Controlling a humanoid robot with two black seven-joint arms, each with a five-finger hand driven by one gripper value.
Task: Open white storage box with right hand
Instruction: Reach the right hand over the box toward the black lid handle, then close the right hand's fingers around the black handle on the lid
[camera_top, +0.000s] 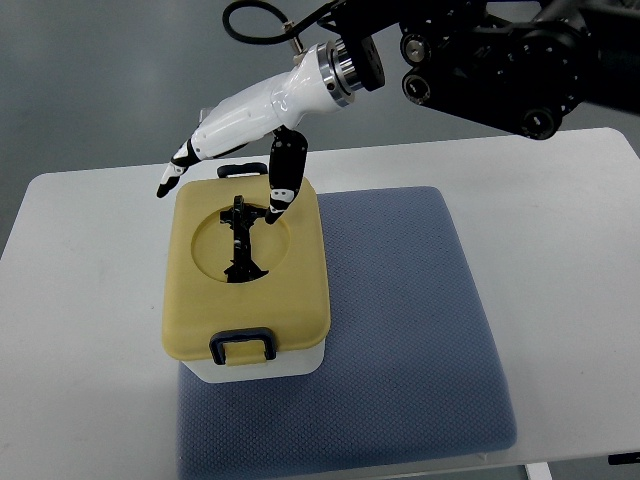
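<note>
— Where does the white storage box (262, 368) sit?
— On the left part of a blue mat (400, 330) on the white table (90, 300), its yellow lid (245, 290) closed, a dark latch (241, 346) at the near edge.
— And the right hand (235, 135)?
— It hangs over the lid's far edge, fingers spread and grasping nothing; the thumb (284, 180) points down at the lid's round recess (240, 245).

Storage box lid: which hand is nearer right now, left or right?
Right. The right hand hangs over the far edge of the yellow lid, fingers spread, thumb pointing down near the lid's round recess. The left hand is not in view.
</note>
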